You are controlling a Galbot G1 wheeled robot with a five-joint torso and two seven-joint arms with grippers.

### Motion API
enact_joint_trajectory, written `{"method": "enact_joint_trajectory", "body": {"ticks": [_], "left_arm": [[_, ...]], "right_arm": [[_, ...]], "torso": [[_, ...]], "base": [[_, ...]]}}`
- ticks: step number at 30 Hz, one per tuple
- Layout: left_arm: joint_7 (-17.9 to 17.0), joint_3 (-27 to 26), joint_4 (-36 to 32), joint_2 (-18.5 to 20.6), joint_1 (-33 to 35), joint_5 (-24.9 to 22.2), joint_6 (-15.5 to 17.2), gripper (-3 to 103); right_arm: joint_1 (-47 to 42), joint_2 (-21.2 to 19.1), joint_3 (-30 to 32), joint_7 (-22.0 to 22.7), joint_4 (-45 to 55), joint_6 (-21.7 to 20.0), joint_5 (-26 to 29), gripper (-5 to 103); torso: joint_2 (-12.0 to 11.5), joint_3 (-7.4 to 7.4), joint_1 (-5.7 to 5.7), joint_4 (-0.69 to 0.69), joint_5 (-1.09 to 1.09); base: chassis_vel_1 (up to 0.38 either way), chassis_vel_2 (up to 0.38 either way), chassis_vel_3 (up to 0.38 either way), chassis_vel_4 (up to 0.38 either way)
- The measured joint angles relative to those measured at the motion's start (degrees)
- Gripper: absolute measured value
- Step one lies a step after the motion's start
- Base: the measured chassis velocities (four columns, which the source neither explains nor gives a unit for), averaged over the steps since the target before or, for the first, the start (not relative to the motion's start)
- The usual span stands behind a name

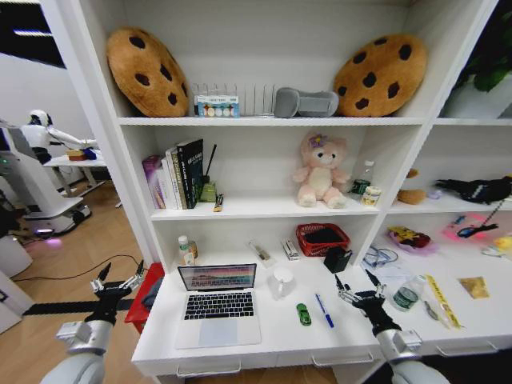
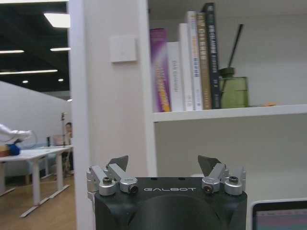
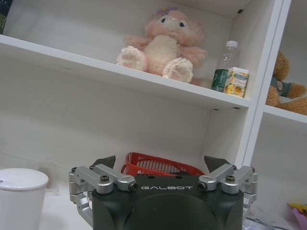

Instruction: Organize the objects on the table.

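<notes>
On the white table (image 1: 272, 340) a silver laptop (image 1: 218, 308) stands open, screen lit. To its right lie a tiny green toy car (image 1: 304, 314) and a blue pen (image 1: 324, 310). My left gripper (image 1: 118, 280) hovers open off the table's left end, level with the laptop's screen. My right gripper (image 1: 356, 286) hovers open over the table just right of the blue pen. In the left wrist view the left gripper (image 2: 163, 165) faces the shelf post, with the laptop's corner (image 2: 280, 215) at the frame's edge. In the right wrist view the right gripper (image 3: 160, 163) holds nothing.
A white mug (image 1: 282, 282) stands right of the laptop, a red mesh basket (image 1: 322, 238) and a black box (image 1: 337, 259) behind it. A bottle (image 1: 185, 250) stands at the back left. Books (image 1: 174, 176) and a plush toy (image 1: 320, 170) fill the shelf above. A red stool (image 1: 146, 296) sits left of the desk.
</notes>
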Motion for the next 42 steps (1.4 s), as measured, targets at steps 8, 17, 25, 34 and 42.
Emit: {"method": "enact_joint_trajectory", "body": {"ticks": [8, 17, 25, 34, 42], "left_arm": [[1.08, 0.37, -3.83, 20.2, 2.92, -4.5, 1.18, 56], [-0.45, 9.42, -0.42, 37.57, -5.31, -15.06, 5.21, 18], [1.6, 10.51, 2.07, 48.54, -6.63, -21.18, 5.61, 0], [4.0, 6.14, 3.41, 60.11, -4.83, -25.6, 4.96, 0], [3.88, 5.57, 3.01, 63.3, -1.57, -24.01, 4.89, 0]], "right_arm": [[-0.33, 1.24, -0.45, 0.42, -1.45, 0.87, -0.45, 100], [2.65, 0.29, -4.36, 0.8, -2.94, 0.9, -0.35, 100], [1.26, 1.7, -4.35, 0.83, -3.46, 1.76, -1.77, 100], [1.15, 2.78, -5.09, 1.42, -3.91, 1.84, -3.02, 100], [1.56, 3.38, -6.27, 1.94, -4.02, 1.62, -3.9, 100]], "torso": [[0.0, 0.01, 0.02, -0.01, 0.05], [-0.02, 0.02, 0.06, 0.0, 0.02], [-0.03, 0.02, 0.05, 0.0, 0.03], [-0.02, 0.02, 0.06, -0.02, 0.05], [-0.02, 0.02, 0.05, -0.01, 0.04]], "base": [[0.005, -0.007, -0.004, 0.007], [0.0, 0.0, 0.0, 0.0], [0.0, 0.0, 0.0, 0.0], [0.0, 0.0, 0.0, 0.0], [0.0, 0.0, 0.0, 0.0]]}}
